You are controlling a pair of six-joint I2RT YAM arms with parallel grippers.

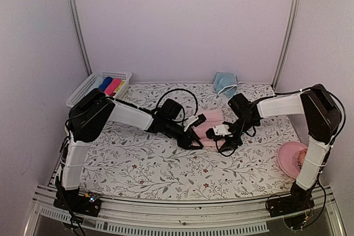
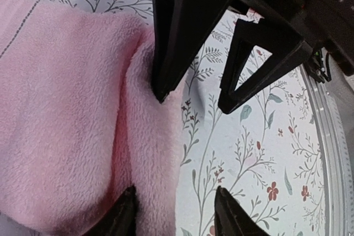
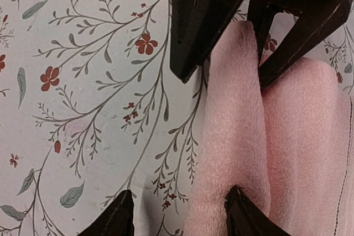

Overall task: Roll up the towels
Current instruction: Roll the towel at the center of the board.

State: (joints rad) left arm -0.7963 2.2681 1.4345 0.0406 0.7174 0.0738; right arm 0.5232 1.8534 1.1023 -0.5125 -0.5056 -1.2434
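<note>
Overhead: pink towel (image 1: 209,120) lay on the floral-print worktop (image 1: 138,164) between both claws, which hid most of it. Its outline and long axis could not be read from there. Only that view took in the surroundings:
- a white slatted basket (image 1: 80,91) of rolled towels (image 1: 110,85) (blue, pink, yellow), well off to the towel's far left
- a crumpled pale blue cloth (image 1: 224,84) a little beyond the towel
- a pink dish (image 1: 290,156) off to the towel's near right

Wrist views supplied the detail. The cloth was fluffy terry, with a stitched line close to one edge. The edge nearest the arm bases was turned up into a soft, rounded ridge. The ridge ran straight from one claw to the other, left to right across the towel.

The left claw (image 2: 177,216) stood wide, one finger on the pile by the ridge and the other over bare print beside the towel. The right claw (image 3: 180,216) was somewhat wider and straddled the same edge from the opposite end. Each wrist camera looked along the ridge at the other claw's black, wedge-shaped fingers.
</note>
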